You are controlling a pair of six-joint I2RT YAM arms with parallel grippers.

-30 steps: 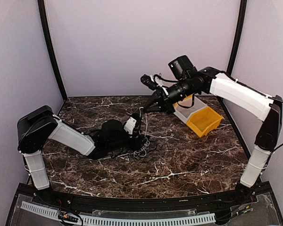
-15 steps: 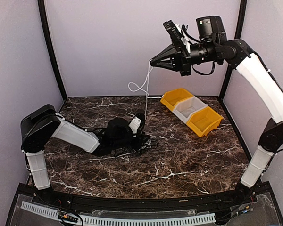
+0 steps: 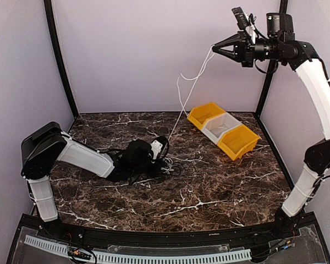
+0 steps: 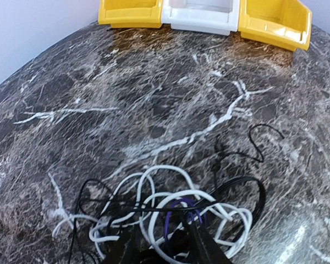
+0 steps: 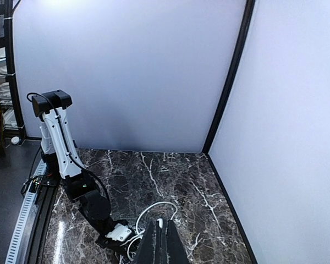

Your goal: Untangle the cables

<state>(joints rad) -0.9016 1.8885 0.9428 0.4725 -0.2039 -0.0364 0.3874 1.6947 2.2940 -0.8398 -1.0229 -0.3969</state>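
R gripper [image 3: 214, 48]: fingers pressed together, pinching the thin white cable [image 3: 183, 107] at the tip, held high near the back-right corner, well above the table. In the R wrist view the shut fingers [image 5: 160, 245] point nearly level w/ a white loop of that cable [image 5: 159, 204] just past the tip. From the tip the cable drops w/ a small slack loop, then slants straight down to the tangled clump of black and white cables [image 3: 168, 164] on the dark marble-pattern table top [image 3: 209, 187]. L gripper [image 3: 160, 151] sits low at that clump, arm stretched flat across the table. In the L wrist view its jaws are partway in, w/ white coils [image 4: 165, 168] and a short purple strand [image 4: 176, 212] btwn them; can't tell if they truly pinch. Thin black cables [image 4: 247, 177] arc out right of the white coils, lying on the marble. Well apart, far right of the table: row of three open plastic bins touching side by side, yellow [image 3: 197, 116], white [image 3: 220, 130], yellow [image 3: 236, 147]. Pale lilac walls [image 3: 126, 55] behind.
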